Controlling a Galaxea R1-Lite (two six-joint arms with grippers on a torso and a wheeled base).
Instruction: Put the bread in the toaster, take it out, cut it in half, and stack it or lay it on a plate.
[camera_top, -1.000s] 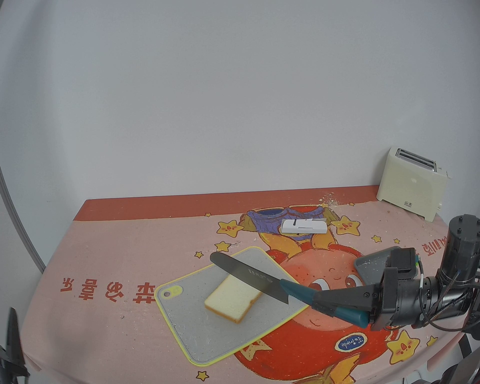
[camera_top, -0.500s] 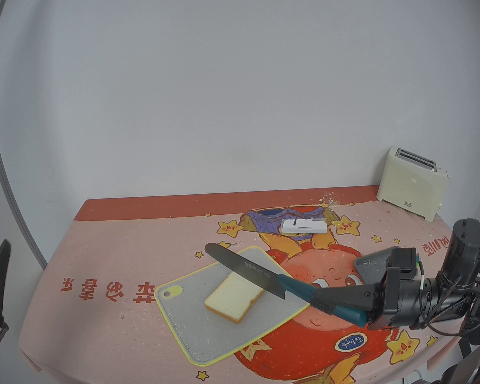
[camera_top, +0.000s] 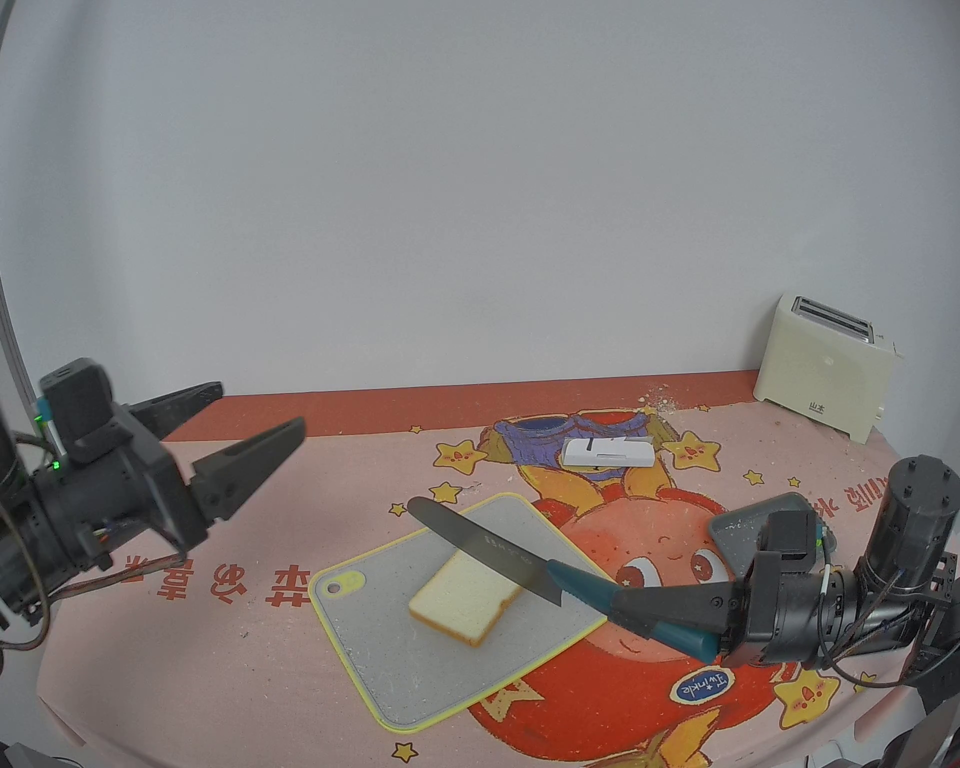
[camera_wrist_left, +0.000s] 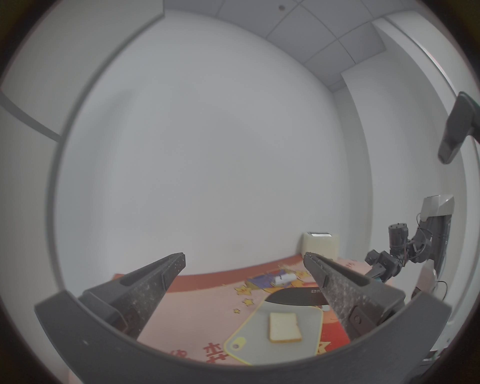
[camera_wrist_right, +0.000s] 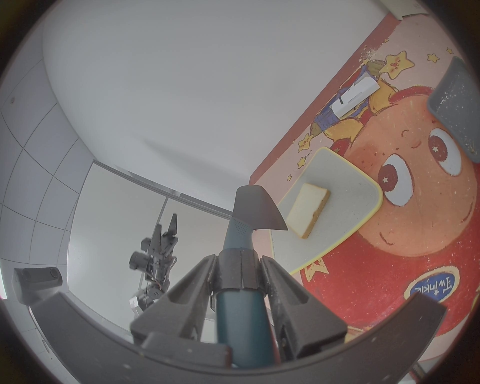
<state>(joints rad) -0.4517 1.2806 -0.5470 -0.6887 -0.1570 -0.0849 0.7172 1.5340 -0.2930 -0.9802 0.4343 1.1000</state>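
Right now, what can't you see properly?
- Head view: the knife blade covers the bread's far edge; whether they touch is unclear.
- Head view: the toaster's slots are too small to see inside.
- Head view: the right gripper hides part of the plate.

Bare mock-kitchen test room: plain white walls (camera_top: 480, 200), panelled ceiling (camera_wrist_left: 310, 30), cartoon-clothed table (camera_top: 250, 480) with a toaster (camera_top: 825, 365).

A plain pale grey wall (camera_top: 480, 200) stands behind the tabletop (camera_top: 330, 470) and meets it along the far edge. The tabletop is covered by a pink cloth with a cartoon print, yellow stars and a red band (camera_top: 450, 408) on the wall side. The ceiling (camera_wrist_left: 320, 35) is made of square panels. The light is even and soft.
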